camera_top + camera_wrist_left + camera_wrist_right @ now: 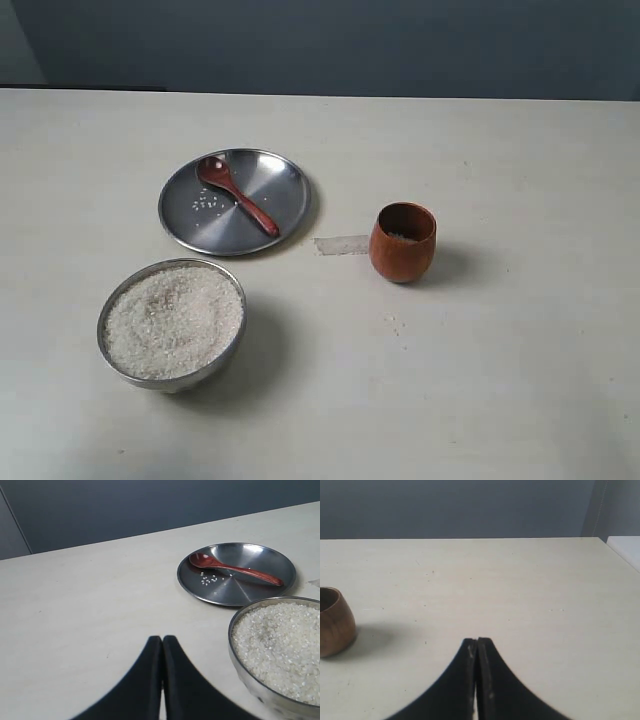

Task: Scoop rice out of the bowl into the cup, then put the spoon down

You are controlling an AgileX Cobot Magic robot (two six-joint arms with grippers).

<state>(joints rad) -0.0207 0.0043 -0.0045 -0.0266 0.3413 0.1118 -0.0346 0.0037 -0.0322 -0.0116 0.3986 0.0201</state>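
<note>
- Spoon [237, 195]: glossy reddish-brown wood, oval scoop, thin handle.
- It lies on the steel plate [278, 178], scoop toward 10 o'clock and handle toward 4 o'clock, with loose grains [206, 203] beside it.
- Steel bowl [175, 382], heaped with white rice [173, 320], sits at 7 o'clock from the plate.
- Wooden cup [402, 245] sits at 3 o'clock from the plate.
- Left tool [162, 642]: fingers together, empty, near the bowl, well apart from the spoon.
- Right tool [477, 642]: fingers together, empty, cup near but not touching.

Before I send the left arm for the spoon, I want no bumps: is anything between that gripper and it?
Nothing visible. Only bare table and the low rim of the plate lie between the shut left gripper and the spoon on it. The bowl of rice sits close beside that path, not across it.
</note>
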